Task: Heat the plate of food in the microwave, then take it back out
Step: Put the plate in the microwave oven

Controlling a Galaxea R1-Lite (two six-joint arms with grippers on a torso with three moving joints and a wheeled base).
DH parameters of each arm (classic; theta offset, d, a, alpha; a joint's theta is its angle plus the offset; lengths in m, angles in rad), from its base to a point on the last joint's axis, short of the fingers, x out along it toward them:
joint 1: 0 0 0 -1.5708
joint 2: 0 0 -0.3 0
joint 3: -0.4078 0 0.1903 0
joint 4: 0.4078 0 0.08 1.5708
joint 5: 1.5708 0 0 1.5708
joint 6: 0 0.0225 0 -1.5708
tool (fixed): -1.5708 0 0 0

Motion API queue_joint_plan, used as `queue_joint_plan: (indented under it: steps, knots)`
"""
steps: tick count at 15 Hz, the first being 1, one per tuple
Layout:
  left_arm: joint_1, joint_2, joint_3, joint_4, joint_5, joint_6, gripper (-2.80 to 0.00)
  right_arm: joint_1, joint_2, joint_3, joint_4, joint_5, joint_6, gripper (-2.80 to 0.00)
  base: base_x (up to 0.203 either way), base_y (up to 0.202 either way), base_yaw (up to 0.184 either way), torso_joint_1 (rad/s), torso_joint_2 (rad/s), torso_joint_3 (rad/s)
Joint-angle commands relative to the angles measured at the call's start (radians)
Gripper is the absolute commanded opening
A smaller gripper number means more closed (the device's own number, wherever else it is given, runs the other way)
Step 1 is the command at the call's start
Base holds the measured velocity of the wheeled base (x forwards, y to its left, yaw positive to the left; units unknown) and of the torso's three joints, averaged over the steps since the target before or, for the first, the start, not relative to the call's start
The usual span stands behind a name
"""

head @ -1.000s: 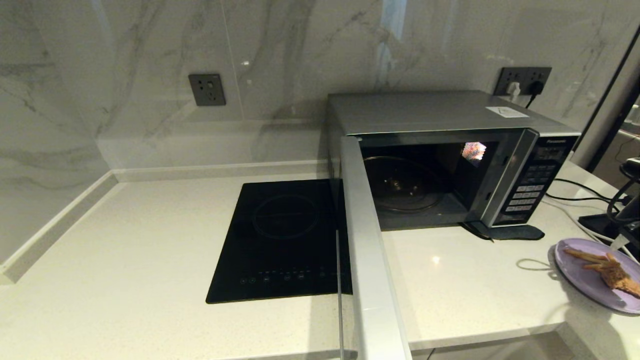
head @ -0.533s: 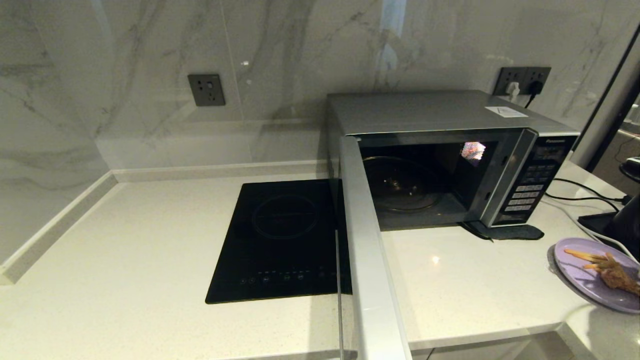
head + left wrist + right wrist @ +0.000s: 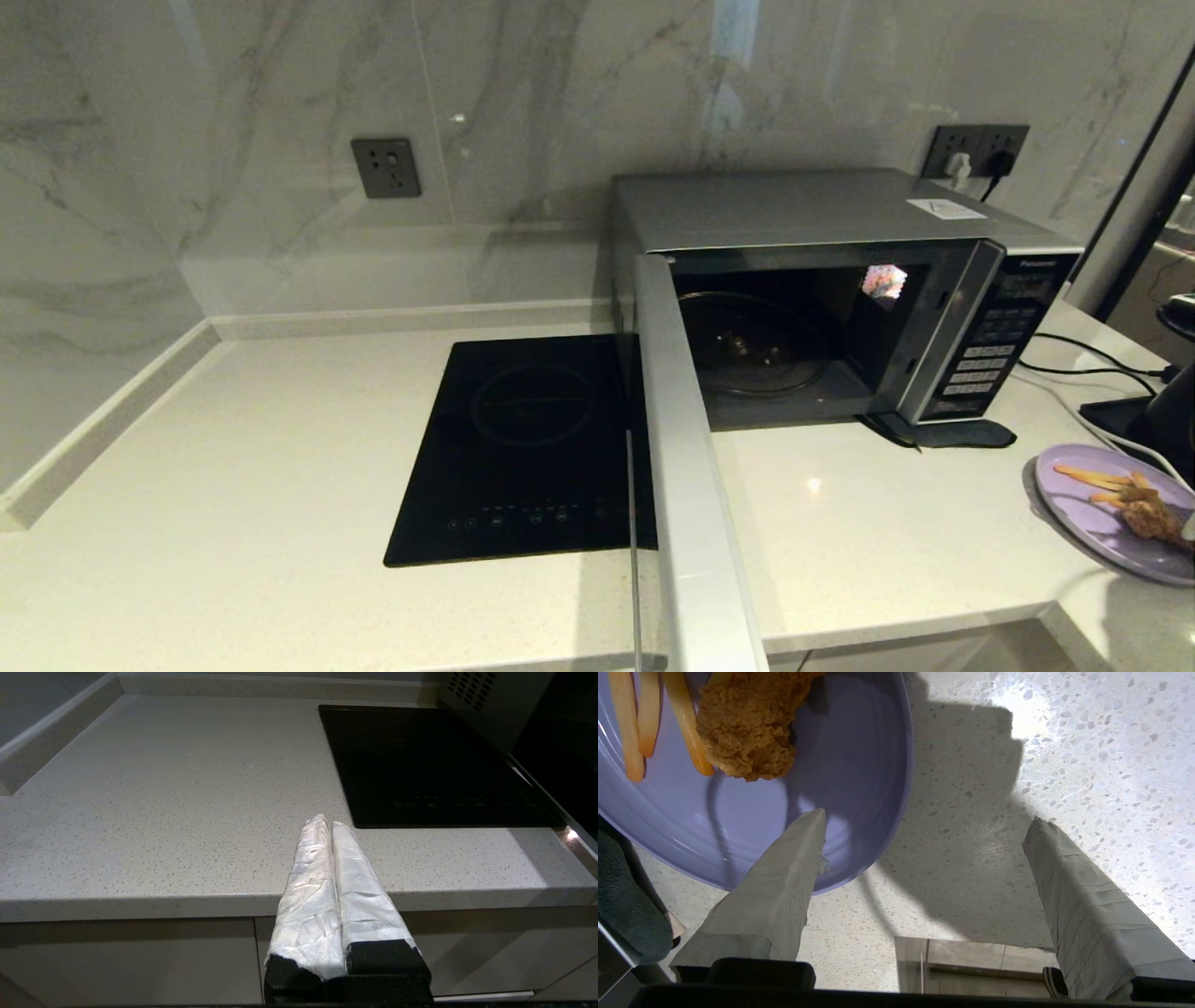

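The silver microwave [image 3: 840, 215] stands at the back right with its door [image 3: 691, 485] swung wide open toward me; the glass turntable [image 3: 747, 355] inside holds nothing. The lavender plate of food [image 3: 1102, 523] lies on the counter at the far right. In the right wrist view the plate [image 3: 859, 765] carries orange fries [image 3: 626, 728] and a fried chicken piece [image 3: 747, 723]. My right gripper [image 3: 927, 817] is open just above it, one finger over the plate's rim and the other over bare counter. My left gripper [image 3: 327, 820] is shut on nothing, at the counter's front edge left of the cooktop.
A flat black induction cooktop [image 3: 523, 448] lies left of the open door. Black and white cables [image 3: 1083, 359] and a dark device [image 3: 1120, 415] sit right of the microwave, behind the plate. A dark pad [image 3: 943, 434] lies under its front corner. The counter's front edge [image 3: 915, 630] runs close below the plate.
The right arm, which showed above the plate at the head view's right edge a second ago, has moved mostly out of that view. The plate and the microwave door have not moved.
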Motion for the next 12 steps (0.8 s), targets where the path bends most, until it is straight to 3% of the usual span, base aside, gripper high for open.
queue_joint_plan:
  steps: [1, 12]
  knots:
    - [0.0, 0.002, 0.0, 0.0, 0.0, -0.001, -2.8, -0.001, 0.017, -0.001, 0.004, 0.005, 0.005, 0.0, 0.0, 0.0, 0.0, 0.0, 0.0, 0.0]
    - [0.0, 0.002, 0.0, 0.0, 0.0, -0.001, -2.8, -0.008, 0.147, -0.09, 0.01, 0.002, 0.036, 0.0, 0.0, 0.0, 0.0, 0.0, 0.0, 0.0]
